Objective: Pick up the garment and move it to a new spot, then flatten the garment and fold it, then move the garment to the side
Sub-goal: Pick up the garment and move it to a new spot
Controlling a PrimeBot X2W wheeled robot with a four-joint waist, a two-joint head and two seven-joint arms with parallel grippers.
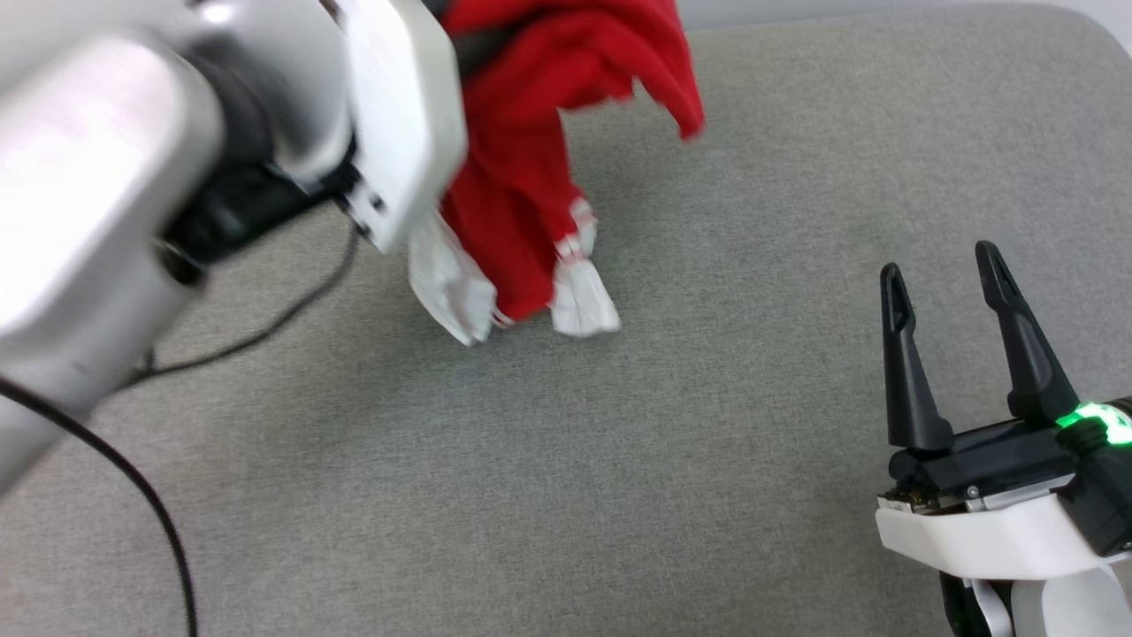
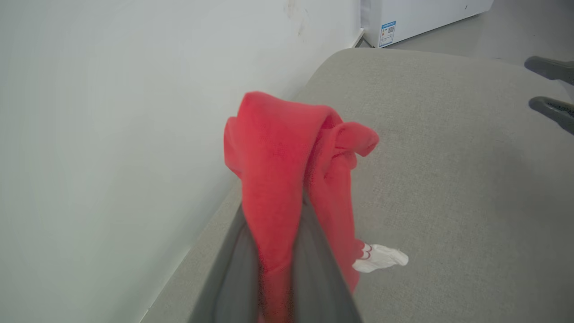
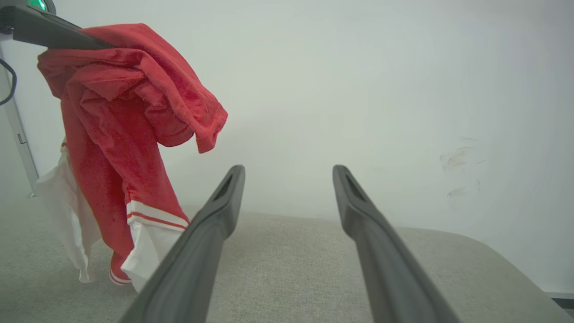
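The garment [image 1: 522, 177] is a red shirt with white, red-striped sleeves, and it hangs bunched in the air at the top centre of the head view. Its sleeve ends dangle close to the grey padded table [image 1: 707, 442]. My left gripper [image 2: 276, 251] is shut on the garment [image 2: 273, 157], with red cloth pinched between its two fingers. From the right wrist view, the garment [image 3: 116, 112] droops from a left gripper finger [image 3: 54, 33]. My right gripper [image 1: 942, 261] stands open over the table's right side, well clear of the cloth. Nothing lies between the right gripper [image 3: 289, 172] fingers.
A pale wall [image 3: 358, 89] runs along the table's far edge. A black cable [image 1: 133, 478] trails from my left arm across the left of the table. A white appliance [image 2: 417, 18] stands on the floor past the table's far end.
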